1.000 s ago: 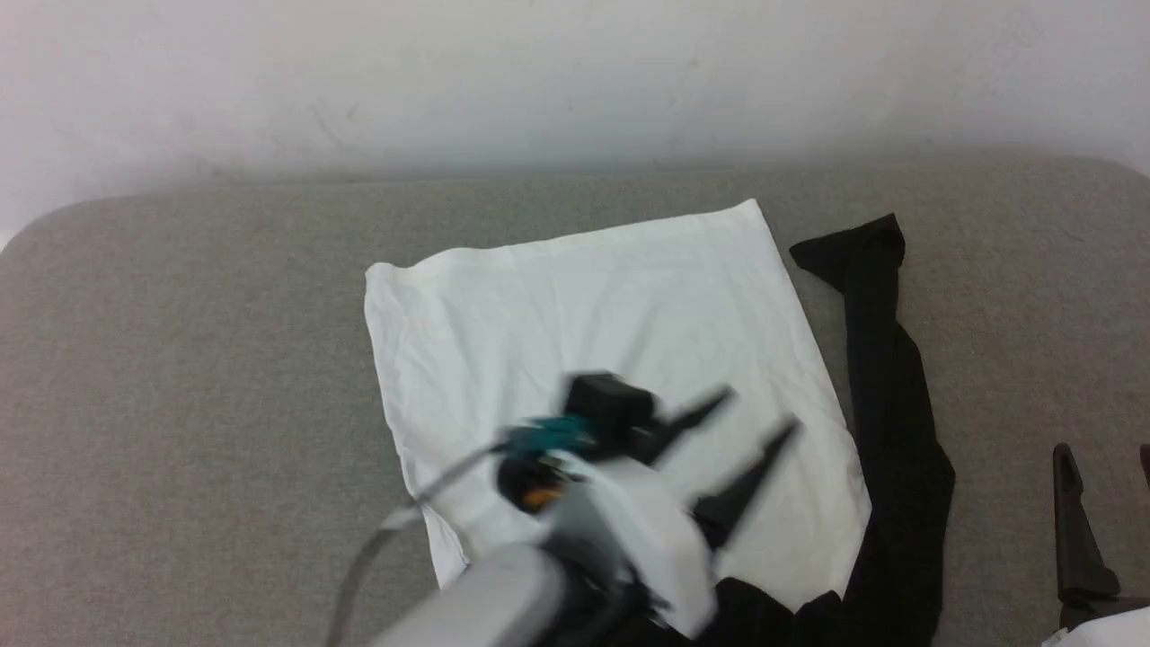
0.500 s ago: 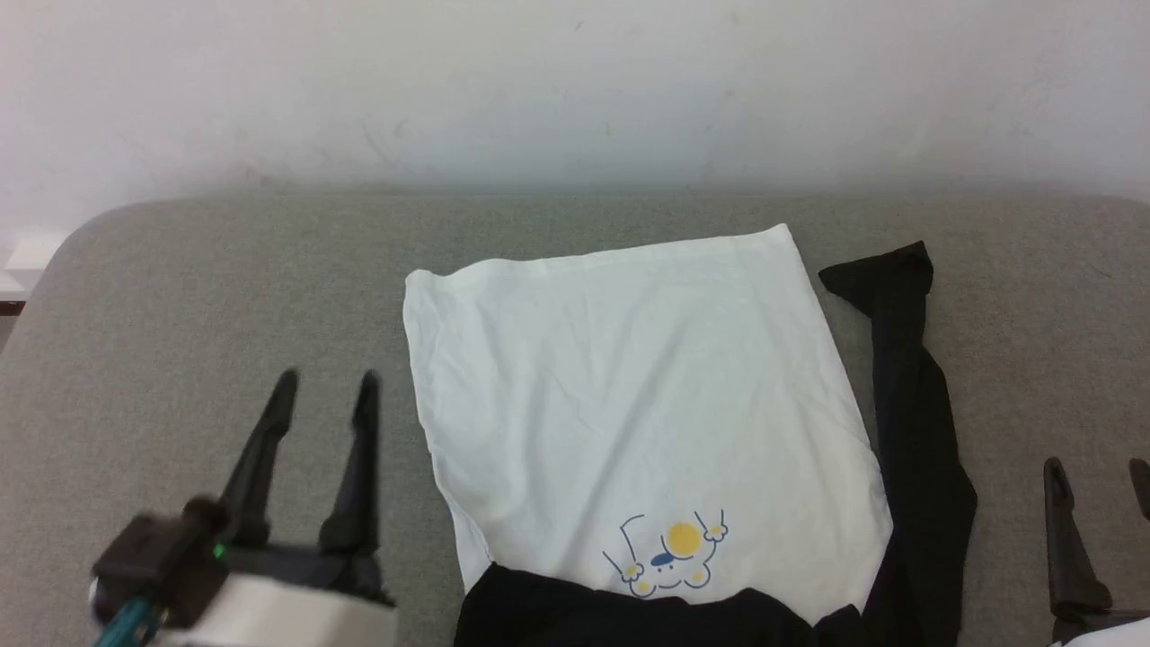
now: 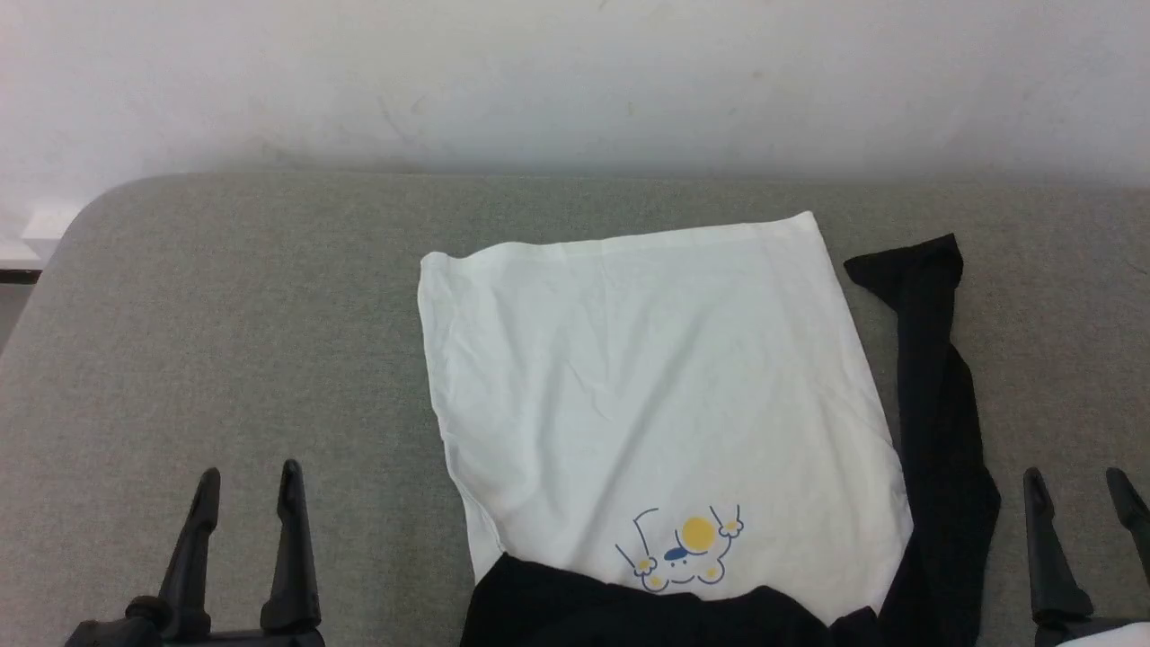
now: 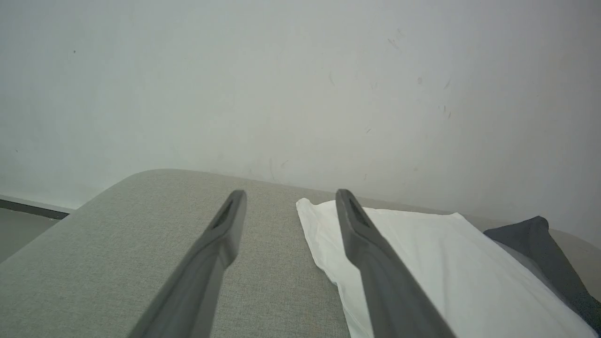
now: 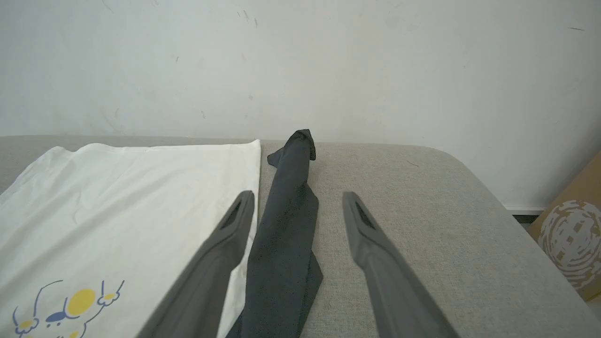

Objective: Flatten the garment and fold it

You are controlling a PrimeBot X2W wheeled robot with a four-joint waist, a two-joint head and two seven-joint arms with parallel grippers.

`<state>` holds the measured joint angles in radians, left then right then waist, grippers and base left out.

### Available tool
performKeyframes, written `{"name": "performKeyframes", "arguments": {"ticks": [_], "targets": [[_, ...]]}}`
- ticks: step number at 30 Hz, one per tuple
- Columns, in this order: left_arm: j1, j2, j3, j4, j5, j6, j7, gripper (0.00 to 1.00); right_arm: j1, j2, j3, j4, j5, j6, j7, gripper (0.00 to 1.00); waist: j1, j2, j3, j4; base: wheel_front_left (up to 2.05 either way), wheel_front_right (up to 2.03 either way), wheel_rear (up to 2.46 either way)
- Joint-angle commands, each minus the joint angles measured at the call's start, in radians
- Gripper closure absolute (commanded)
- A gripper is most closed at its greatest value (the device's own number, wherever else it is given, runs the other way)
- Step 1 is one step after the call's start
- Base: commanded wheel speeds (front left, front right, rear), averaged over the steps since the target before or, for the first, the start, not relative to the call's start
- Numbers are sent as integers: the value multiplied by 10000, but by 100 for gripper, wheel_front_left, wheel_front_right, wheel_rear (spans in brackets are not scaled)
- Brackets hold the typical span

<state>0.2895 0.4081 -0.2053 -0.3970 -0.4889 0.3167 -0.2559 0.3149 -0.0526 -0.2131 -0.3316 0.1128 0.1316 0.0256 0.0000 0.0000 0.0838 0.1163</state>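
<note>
Right gripper [image 5: 298, 196] gapes — garment [image 5: 131, 197] (white body flat), black sleeve [image 5: 287, 220] ahead.

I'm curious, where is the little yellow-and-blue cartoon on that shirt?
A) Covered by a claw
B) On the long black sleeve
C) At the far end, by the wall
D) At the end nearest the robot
D: the print sits on the white body of the garment at its near end, low in the head view and far from the wall.
</note>
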Motion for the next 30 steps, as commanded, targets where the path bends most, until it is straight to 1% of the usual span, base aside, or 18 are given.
{"name": "performKeyframes", "arguments": {"ticks": [1,5,10,12,15,16,18,21,25,30], "targets": [[-23,-215,232,29,123,-245,-56,0,-211,24,79,-80,-128,-9,14,0,0,0,205,8,0,0,0],[-340,-721,580,47,229,-801,-57,0,-979,24,169,-393,-287,-9,337,0,0,0,616,-57,0,0,0],[-814,-1229,822,107,360,-1238,-57,0,-2558,10,12,-813,-427,-9,1217,0,0,0,1289,-48,0,0,0],[-969,-1396,896,116,394,-1377,-58,0,-3310,-267,-18,-926,-530,-9,1734,0,0,0,1632,-16,0,0,0],[-1211,-1581,991,126,467,-1550,-58,0,-4551,-992,32,-796,-389,-9,2629,0,0,0,2149,39,0,0,0],[-1211,-1581,991,126,467,-1550,-58,0,-4551,-992,32,-796,-389,-9,2629,0,0,0,2149,39,0,0,0],[-1389,-1690,1086,142,518,-1649,-58,0,-5362,-1343,70,-468,-131,-9,3415,0,0,0,2453,83,0,0,0],[-1666,-1821,1211,163,622,-1820,-58,0,-6502,-1676,17,181,104,-9,4675,0,0,0,2870,184,0,0,0],[-2084,-1997,1333,265,695,-2129,-58,0,-7673,-1744,-354,1215,168,-9,6031,0,0,0,3286,422,0,0,0],[-2658,-2145,1411,618,781,-2560,-58,0,-8334,-1609,-992,2177,-167,-9,7448,0,0,0,3674,807,0,0,0]]}}
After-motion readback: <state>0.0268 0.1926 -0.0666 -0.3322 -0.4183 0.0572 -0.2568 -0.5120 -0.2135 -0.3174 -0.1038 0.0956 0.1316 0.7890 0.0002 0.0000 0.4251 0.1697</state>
